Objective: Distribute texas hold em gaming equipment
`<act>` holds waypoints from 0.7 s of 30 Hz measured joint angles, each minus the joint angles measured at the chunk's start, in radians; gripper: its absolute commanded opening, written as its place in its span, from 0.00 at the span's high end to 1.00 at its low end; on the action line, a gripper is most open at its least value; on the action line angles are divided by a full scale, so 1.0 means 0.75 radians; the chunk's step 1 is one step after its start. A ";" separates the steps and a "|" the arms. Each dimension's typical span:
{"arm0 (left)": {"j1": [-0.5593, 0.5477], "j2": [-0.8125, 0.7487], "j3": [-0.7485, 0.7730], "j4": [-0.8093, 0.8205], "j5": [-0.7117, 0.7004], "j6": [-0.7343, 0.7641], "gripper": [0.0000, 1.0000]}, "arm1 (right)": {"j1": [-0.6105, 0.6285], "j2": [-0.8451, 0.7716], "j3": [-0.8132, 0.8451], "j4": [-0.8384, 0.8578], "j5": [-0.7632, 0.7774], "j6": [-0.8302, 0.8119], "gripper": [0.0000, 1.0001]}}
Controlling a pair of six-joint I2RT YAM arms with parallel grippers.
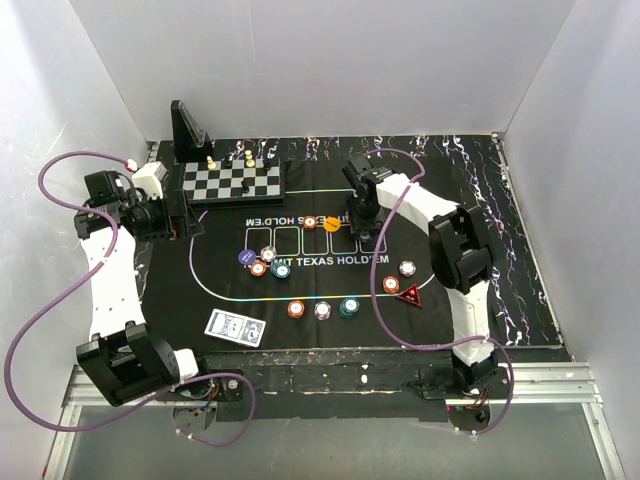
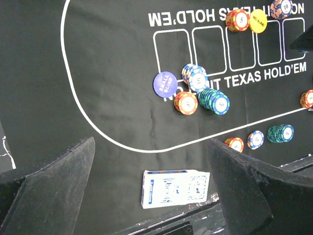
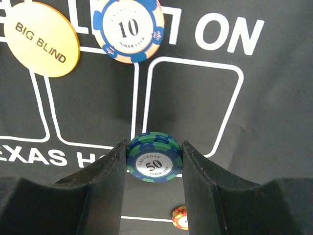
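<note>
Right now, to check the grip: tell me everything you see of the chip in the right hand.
The green chip is round, plastic-looking, green-and-blue edged, its pale centre reading 50. It is level, face up, pinched at both sides by the right hand, over a white outline on the black mat. Layered rims suggest a small stack.

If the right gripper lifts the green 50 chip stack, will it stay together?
Probably rigid: the green 50 chip stack looks like hard discs. The right gripper pinches only the rims, so loose chips may slip out. Set on edge, one would likely roll.
</note>
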 measured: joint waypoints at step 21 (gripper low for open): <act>0.004 0.022 0.000 0.003 -0.010 0.000 0.00 | 0.008 0.107 0.126 0.031 -0.061 -0.019 0.26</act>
